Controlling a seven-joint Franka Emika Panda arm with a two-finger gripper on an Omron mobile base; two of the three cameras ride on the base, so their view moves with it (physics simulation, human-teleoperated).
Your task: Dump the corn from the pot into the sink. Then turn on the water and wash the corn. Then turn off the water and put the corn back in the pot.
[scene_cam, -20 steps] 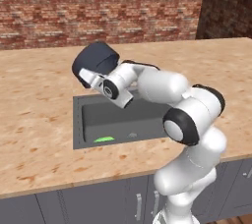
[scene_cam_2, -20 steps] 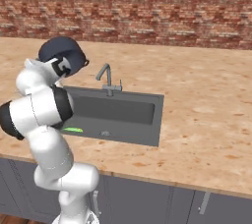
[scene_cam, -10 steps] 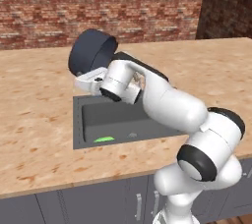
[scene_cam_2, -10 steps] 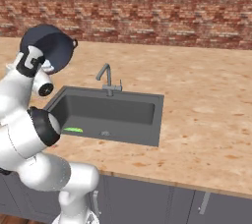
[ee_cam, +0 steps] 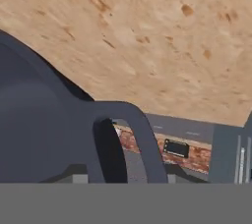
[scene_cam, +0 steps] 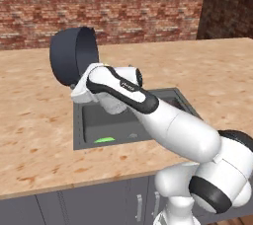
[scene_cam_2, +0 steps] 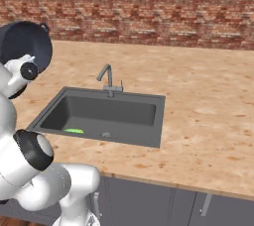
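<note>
**A:** so where's the pot sitting relative to your gripper right now?

**B:** my gripper is clenched on the pot's rim, right by the loop handle that curves up close in the hand view; the pot is up in the air, tipped on its side, over the counter just past the sink's back left corner

**A:** and the arm?

**B:** stretched forward and left over the sink, wrist bent up with the pot above it; the pot's mouth faces sideways toward the right

**A:** the corn?

**B:** corn is lying flat on the sink floor near the front left corner, well apart from the pot; small bright green cob; the faucet stands at the back edge
</note>
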